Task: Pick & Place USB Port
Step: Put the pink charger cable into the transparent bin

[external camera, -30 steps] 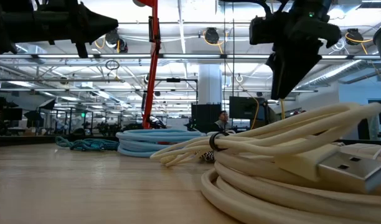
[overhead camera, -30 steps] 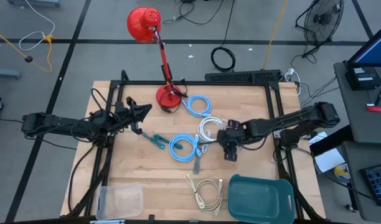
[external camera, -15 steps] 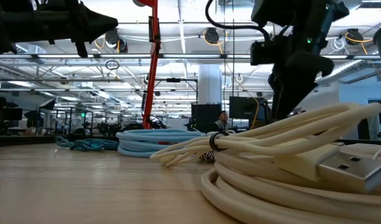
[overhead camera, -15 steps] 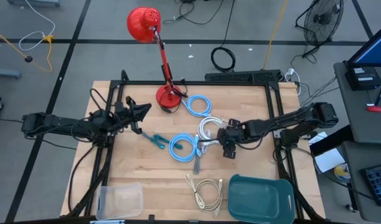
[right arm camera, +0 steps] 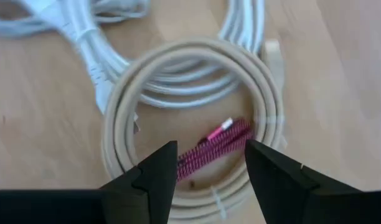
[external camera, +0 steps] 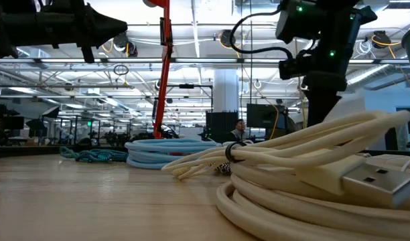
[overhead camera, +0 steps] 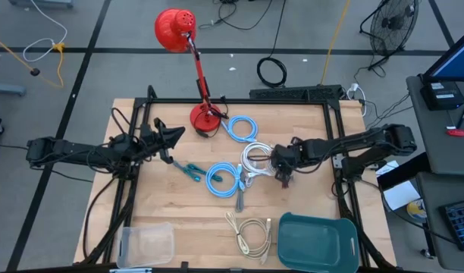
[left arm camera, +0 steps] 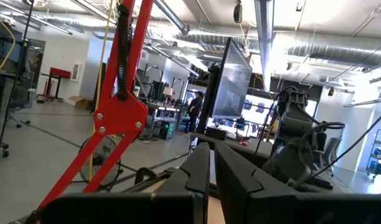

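Right gripper: fingers spread wide, holding nothing, poised directly over a red braided cable that lies inside a beige coil; a white coil overlaps the beige one. In the high view this gripper hangs mid-worktop beside the white coil.

Left gripper: fingers nearly together, empty, raised near the worktop's left edge.

Worktop also carries: two blue coils, teal cable, cream cable, red lamp, clear bin, teal bin.
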